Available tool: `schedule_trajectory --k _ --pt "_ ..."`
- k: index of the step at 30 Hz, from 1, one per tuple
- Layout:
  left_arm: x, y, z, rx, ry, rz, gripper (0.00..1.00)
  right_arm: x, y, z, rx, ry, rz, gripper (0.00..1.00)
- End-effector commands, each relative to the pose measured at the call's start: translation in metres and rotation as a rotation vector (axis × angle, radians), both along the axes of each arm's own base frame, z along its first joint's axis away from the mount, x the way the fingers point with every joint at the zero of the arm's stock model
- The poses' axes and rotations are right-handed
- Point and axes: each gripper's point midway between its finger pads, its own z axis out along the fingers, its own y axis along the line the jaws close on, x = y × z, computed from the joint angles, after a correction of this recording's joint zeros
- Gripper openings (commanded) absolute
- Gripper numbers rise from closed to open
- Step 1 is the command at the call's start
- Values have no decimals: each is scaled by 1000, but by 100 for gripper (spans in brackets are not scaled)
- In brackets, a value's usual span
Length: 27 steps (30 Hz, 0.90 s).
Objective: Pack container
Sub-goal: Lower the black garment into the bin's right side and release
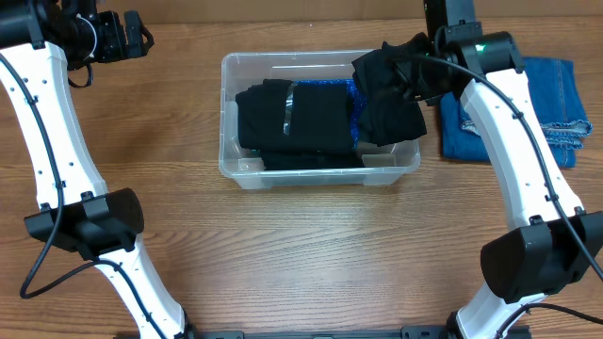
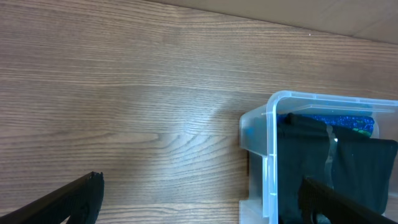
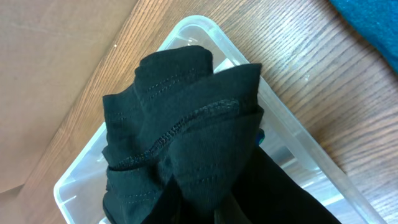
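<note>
The clear plastic container (image 1: 229,113) stands mid-table with folded black clothes (image 1: 292,118) and a blue sparkly item (image 1: 330,89) inside. My right gripper (image 1: 415,80) is shut on a black garment (image 1: 386,94) and holds it over the container's right end; the garment (image 3: 186,130) fills the right wrist view and hides the fingers, with the container rim (image 3: 186,28) below. My left gripper (image 1: 132,42) is open and empty at the far left; its wrist view shows the container corner (image 2: 273,118) to its right.
Folded blue jeans (image 1: 528,108) lie on the table right of the container. A brown board runs along the table's far edge (image 3: 56,68). Wooden table (image 2: 124,93) stretches left of the container.
</note>
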Motion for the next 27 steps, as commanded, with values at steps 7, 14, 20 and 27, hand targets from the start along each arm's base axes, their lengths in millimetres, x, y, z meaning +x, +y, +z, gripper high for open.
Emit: schedule_trajectory --k 7,14,20,27 --pt "-4 0 16 1 -33 19 100 2 3 8 -2 -42 24 51" --pt "-4 0 16 1 -33 19 100 2 3 8 -54 -58 111 71" --pt "-4 0 16 1 -33 19 100 1 -15 8 -194 -71 239 75" --pt "-4 0 16 1 -33 19 100 -13 -140 15 -195 25 -26 90"
